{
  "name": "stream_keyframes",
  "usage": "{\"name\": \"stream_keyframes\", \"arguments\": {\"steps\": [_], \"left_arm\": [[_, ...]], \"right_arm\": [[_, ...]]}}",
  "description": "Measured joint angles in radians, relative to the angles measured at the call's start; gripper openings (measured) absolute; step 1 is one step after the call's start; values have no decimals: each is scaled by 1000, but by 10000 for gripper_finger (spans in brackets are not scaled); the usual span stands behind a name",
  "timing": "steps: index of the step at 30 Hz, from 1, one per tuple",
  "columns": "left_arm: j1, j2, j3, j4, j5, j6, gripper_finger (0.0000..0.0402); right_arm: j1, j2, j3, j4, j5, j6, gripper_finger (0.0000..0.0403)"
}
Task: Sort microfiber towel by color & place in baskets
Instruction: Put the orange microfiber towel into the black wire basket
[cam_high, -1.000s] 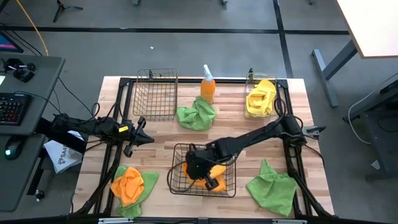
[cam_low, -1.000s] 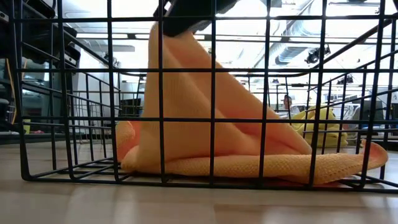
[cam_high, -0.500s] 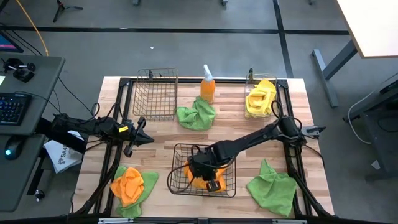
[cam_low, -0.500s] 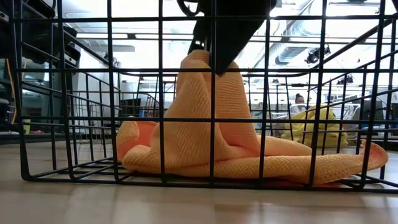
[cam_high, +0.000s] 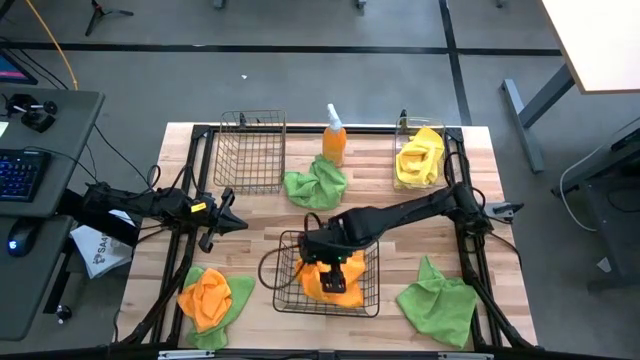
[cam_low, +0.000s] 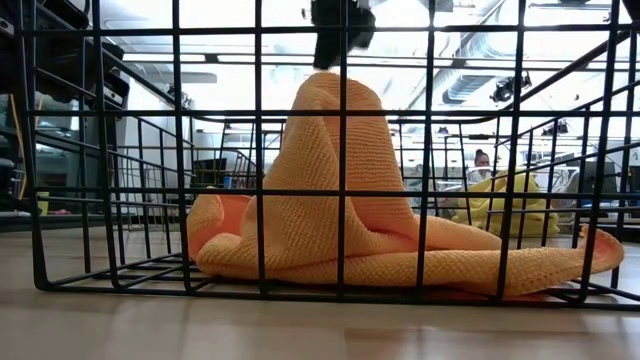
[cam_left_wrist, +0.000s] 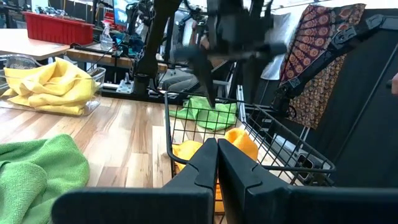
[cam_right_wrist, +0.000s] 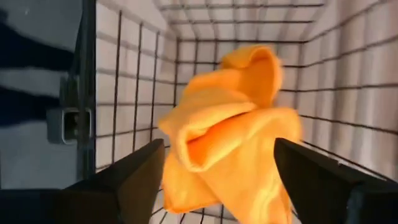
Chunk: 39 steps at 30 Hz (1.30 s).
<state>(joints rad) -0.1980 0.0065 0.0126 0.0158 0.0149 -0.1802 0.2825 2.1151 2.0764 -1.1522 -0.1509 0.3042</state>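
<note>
Now waffle-weave orange towel (cam_low: 340, 200) lies peaked in wire-mesh basket (cam_low: 175, 150).

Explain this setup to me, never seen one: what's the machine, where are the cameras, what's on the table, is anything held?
Two dark robot arms work at a wooden table. One camera looks straight down, one sits at tabletop height, one rides each wrist. The right claw hangs open above an orange towel lying in the wide wire basket; it holds nothing. The left claw waits shut at the table's left, empty. Also there: a tall wire basket, a clear bin holding a yellow towel, an orange spray bottle, loose green towels and an orange-on-green pile.
</note>
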Motion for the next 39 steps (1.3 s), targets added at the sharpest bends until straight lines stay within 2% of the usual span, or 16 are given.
{"name": "stream_keyframes", "arguments": {"steps": [3,9,11,14,16,18,21,26,28,31,35,39], "left_arm": [[0,0,0,0,0,0,0],[0,0,0,46,0,-39,0],[0,1,0,139,0,-107,0],[0,0,0,352,-3,-283,0],[0,0,0,479,-49,-364,0],[0,0,1,581,-151,-404,0],[0,18,22,606,-271,-407,0],[0,156,133,442,-208,-413,0],[0,250,205,354,-196,-411,0],[0,393,373,194,-137,-325,0],[-5,583,661,-200,-41,-196,0],[-68,757,881,-631,65,-174,0]], "right_arm": [[10,0,64,-82,35,71,315],[67,0,128,-365,156,168,319],[87,-1,135,-434,208,213,319],[116,-45,105,-405,264,292,319],[128,-71,103,-426,329,367,319],[146,-100,103,-417,390,402,319],[159,-140,102,-419,504,452,319],[150,-259,26,-415,675,481,319],[132,-340,-71,-416,726,502,319],[91,-503,-277,-419,742,612,319],[76,-734,-577,-370,731,835,319],[87,-922,-828,-139,656,948,319]]}}
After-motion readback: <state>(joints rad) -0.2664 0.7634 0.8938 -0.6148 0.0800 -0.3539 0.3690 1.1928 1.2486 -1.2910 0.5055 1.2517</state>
